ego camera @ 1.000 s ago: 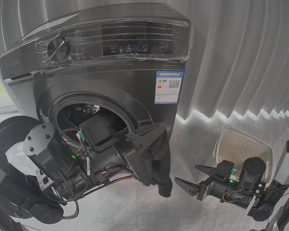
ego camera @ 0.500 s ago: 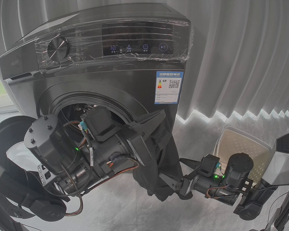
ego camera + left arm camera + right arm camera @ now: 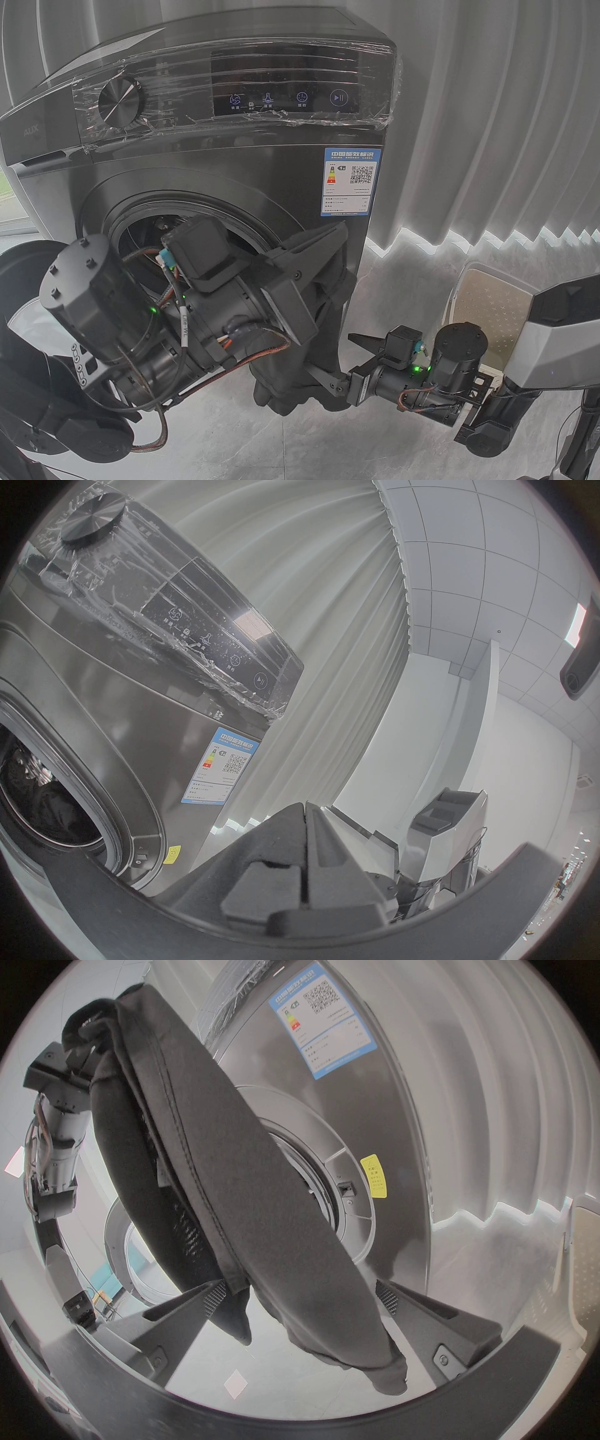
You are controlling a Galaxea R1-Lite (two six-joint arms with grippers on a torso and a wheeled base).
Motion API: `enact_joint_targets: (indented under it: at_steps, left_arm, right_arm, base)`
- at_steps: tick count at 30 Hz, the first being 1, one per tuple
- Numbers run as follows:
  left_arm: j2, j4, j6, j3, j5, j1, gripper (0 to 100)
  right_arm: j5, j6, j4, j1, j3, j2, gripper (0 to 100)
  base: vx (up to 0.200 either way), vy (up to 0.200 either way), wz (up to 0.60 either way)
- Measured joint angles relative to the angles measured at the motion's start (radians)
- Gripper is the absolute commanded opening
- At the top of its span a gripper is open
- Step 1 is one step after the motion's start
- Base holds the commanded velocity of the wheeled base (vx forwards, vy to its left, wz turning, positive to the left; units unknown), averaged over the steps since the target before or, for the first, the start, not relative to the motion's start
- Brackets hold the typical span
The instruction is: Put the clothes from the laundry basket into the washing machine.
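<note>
A dark garment hangs in front of the washing machine, to the right of its open drum. My left gripper is shut on the garment's top, its fingers pressed together. My right gripper is open low on the garment, which hangs between its two fingers. Dark clothing lies inside the drum. The cream laundry basket stands on the floor to the right, partly behind my right arm, and no clothes are visible in it.
The machine's round door stands open at the far left. White curtains hang behind and right of the machine. Grey floor tiles lie between machine and basket.
My right arm has moved left from beside the basket to the garment, so its open fingers now flank the hanging cloth. The left gripper has risen slightly, and the cloth's lower end has shifted left.
</note>
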Motion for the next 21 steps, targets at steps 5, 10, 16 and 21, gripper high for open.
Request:
enact_joint_targets:
  at_steps: [5, 10, 16, 21]
  left_arm:
    - [-0.011, 0.002, 0.000, -0.001, -0.001, -0.006, 0]
    - [-0.020, 0.001, 0.000, -0.005, -0.002, -0.008, 0]
    - [-0.026, 0.000, -0.002, -0.013, -0.002, -0.009, 0]
    - [-0.027, -0.001, -0.017, -0.023, -0.002, -0.009, 0]
  right_arm:
    - [0.006, -0.001, 0.000, 0.000, -0.057, 0.047, 100]
    - [0.007, -0.004, -0.001, -0.018, -0.118, 0.102, 100]
    - [0.006, -0.006, -0.001, -0.052, -0.185, 0.151, 100]
    - [0.006, -0.009, -0.002, -0.060, -0.193, 0.158, 0]
  base:
    - [0.000, 0.000, 0.00]
    - [0.000, 0.000, 0.00]
    - [0.000, 0.000, 0.00]
    - [0.000, 0.000, 0.00]
